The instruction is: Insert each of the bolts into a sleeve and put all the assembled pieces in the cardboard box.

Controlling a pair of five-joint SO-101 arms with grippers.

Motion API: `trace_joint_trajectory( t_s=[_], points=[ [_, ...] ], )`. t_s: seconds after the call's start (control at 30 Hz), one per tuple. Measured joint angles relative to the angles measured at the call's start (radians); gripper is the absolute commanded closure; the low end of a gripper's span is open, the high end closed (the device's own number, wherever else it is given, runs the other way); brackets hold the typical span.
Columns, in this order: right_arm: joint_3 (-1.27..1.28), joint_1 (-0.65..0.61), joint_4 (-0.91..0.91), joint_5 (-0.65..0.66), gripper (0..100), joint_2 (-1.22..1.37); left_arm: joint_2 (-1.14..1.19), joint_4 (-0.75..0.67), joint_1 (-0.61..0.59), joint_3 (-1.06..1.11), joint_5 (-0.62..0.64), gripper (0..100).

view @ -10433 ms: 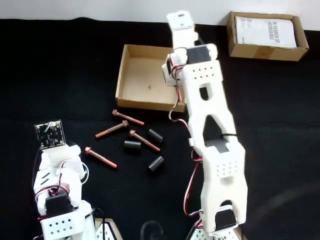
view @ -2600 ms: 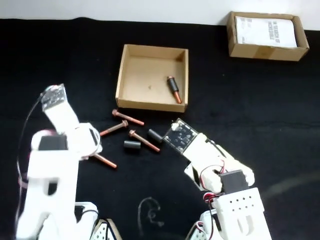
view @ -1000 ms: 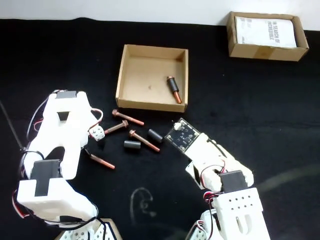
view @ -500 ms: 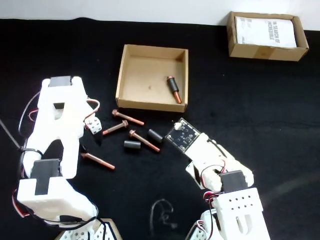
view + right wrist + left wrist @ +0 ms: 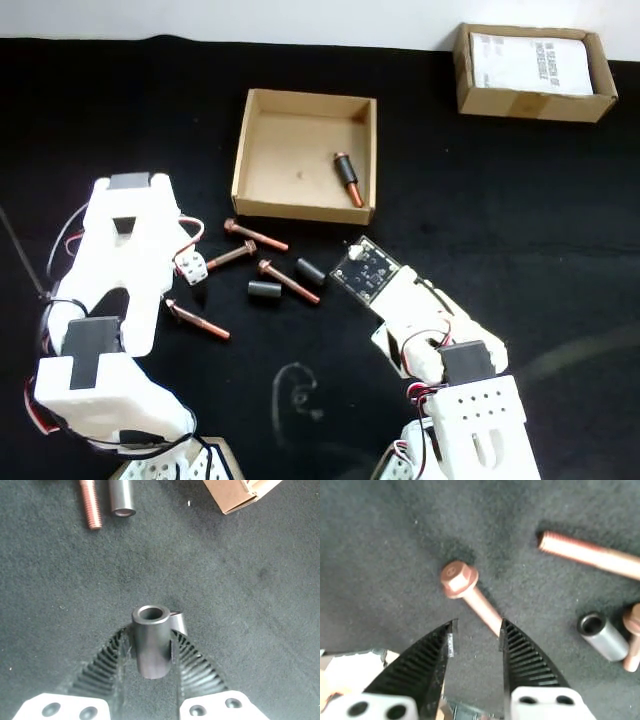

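My left gripper [image 5: 477, 627] is open just above the black mat, its fingers either side of the shaft of a copper bolt [image 5: 465, 587] whose hex head points away from it. In the high view this bolt [image 5: 200, 319] lies leftmost, by the left gripper [image 5: 176, 296]. My right gripper [image 5: 151, 645] is shut on a dark sleeve [image 5: 151, 640], held upright, bore open. The right arm [image 5: 420, 320] stands right of the loose parts. Three more bolts [image 5: 255, 235] [image 5: 225, 255] [image 5: 288, 280] and two sleeves [image 5: 265, 291] [image 5: 311, 271] lie below the cardboard box [image 5: 290, 150], which holds one assembled piece [image 5: 347, 180].
A second cardboard box [image 5: 535, 100] with a printed sheet sits at the back right. A white wall edge runs along the far side of the mat. In the right wrist view a box corner [image 5: 235, 492], a bolt end [image 5: 90, 505] and a sleeve [image 5: 121, 497] lie ahead.
The left arm has swung in over the leftmost bolt, then shifted slightly forward and down around it. The right arm has drawn back from the box and now has the sleeve in its gripper.
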Motion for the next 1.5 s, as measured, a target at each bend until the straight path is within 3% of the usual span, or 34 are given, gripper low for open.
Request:
trace_joint_trajectory(
  t_s=[0.53,0.67,0.93,1.13,1.33,1.5],
  points=[
    [0.000,0.000,0.000,0.000,99.1,0.000,0.049,-0.140,-0.109,0.037,0.000,86],
    [0.000,0.000,0.000,0.000,99.1,0.000,0.135,-0.169,-0.110,0.026,0.002,100],
    [0.000,0.000,-0.023,0.000,99.1,0.000,0.242,-0.170,-0.107,-0.075,-0.057,99],
    [0.000,0.052,-0.126,0.000,99.1,0.000,0.270,-0.041,-0.101,-0.227,-0.104,99],
    [0.000,0.078,-0.310,0.000,99.1,0.000,0.269,0.189,-0.046,-0.497,-0.224,99],
    [0.000,0.080,-0.502,0.000,99.1,0.000,0.269,0.269,0.003,-0.632,-0.308,99]
  ],
)
